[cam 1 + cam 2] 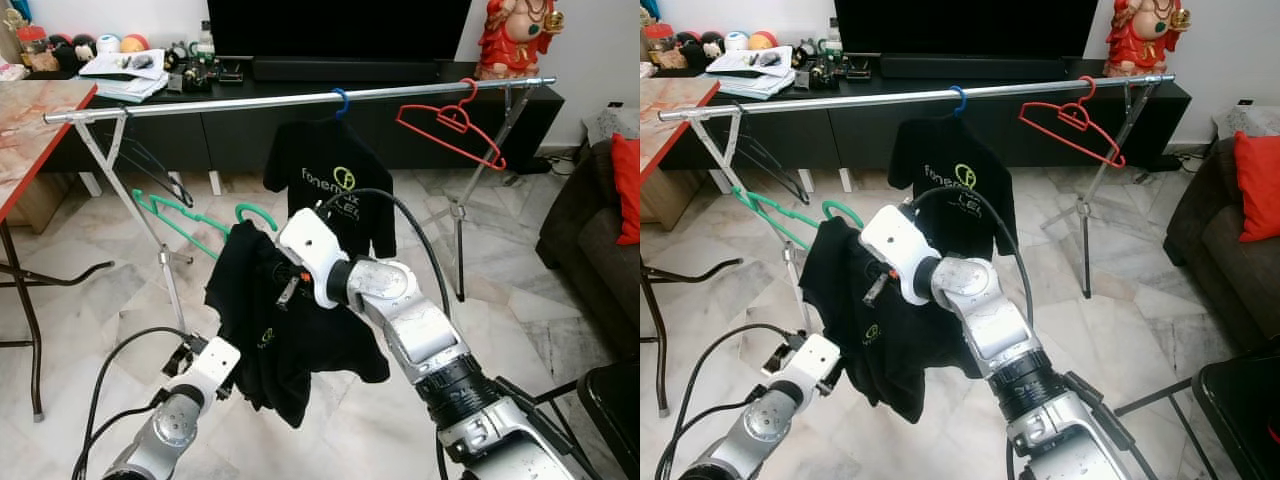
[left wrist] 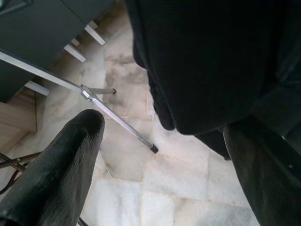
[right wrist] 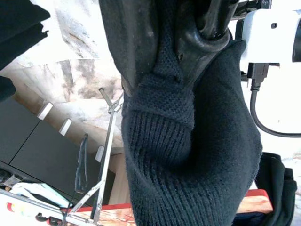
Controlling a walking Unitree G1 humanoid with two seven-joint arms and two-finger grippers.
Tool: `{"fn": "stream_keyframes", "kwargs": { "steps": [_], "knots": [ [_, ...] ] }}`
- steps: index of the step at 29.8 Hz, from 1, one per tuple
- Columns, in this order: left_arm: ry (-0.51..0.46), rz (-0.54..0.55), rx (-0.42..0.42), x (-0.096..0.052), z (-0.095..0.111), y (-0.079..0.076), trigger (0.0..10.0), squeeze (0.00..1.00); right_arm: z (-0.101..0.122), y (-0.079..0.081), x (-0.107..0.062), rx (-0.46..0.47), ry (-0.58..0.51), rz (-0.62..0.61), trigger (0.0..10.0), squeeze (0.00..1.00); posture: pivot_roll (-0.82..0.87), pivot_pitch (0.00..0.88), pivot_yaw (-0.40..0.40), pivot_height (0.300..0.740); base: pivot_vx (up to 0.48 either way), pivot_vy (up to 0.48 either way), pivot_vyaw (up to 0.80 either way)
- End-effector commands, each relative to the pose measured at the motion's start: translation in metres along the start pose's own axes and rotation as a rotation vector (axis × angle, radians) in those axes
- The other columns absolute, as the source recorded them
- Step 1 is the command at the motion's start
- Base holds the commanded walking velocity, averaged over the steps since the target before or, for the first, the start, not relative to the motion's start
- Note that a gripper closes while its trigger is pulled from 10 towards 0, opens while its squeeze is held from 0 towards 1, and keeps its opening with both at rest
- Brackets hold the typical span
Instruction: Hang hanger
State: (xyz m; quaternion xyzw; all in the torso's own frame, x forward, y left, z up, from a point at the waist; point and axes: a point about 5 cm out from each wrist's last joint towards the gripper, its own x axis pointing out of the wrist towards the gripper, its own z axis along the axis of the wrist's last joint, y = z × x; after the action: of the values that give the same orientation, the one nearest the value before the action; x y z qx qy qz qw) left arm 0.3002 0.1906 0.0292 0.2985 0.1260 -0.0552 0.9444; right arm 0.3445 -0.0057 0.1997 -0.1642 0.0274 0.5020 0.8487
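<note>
Marble floor (image 1: pixel 520 330) beneath clothes rail (image 1: pixel 300 100)

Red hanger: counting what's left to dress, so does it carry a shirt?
No, the red hanger hangs bare on the rail.

Right gripper (image 3: pixel 164 52) clamped, left gripper (image 2: pixel 164 165) agape

At frame centre the right arm (image 1: pixel 400 310) lifts a black shirt (image 1: pixel 270 330) on a green hanger (image 1: pixel 255 213) below the rail (image 1: pixel 300 101).
</note>
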Motion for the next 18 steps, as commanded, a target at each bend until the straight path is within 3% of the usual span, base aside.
{"fn": "stream_keyframes", "kwargs": {
  "steps": [1, 18],
  "knots": [
    [-0.001, 0.015, -0.005, -0.001, -0.001, 0.001, 10.0, 0.00, 0.012, -0.003, 0.000, -0.007, -0.043, -0.004, 0.0, 0.00, 0.00, 0.114, -0.041, 0.740, 0.000, 0.000, 0.00],
    [-0.059, 0.126, -0.025, -0.001, 0.003, 0.014, 10.0, 0.00, 0.007, -0.001, -0.001, -0.002, -0.032, 0.001, 0.0, 0.00, 0.00, 0.114, -0.040, 0.740, 0.000, 0.000, 0.00]
  ]
}}
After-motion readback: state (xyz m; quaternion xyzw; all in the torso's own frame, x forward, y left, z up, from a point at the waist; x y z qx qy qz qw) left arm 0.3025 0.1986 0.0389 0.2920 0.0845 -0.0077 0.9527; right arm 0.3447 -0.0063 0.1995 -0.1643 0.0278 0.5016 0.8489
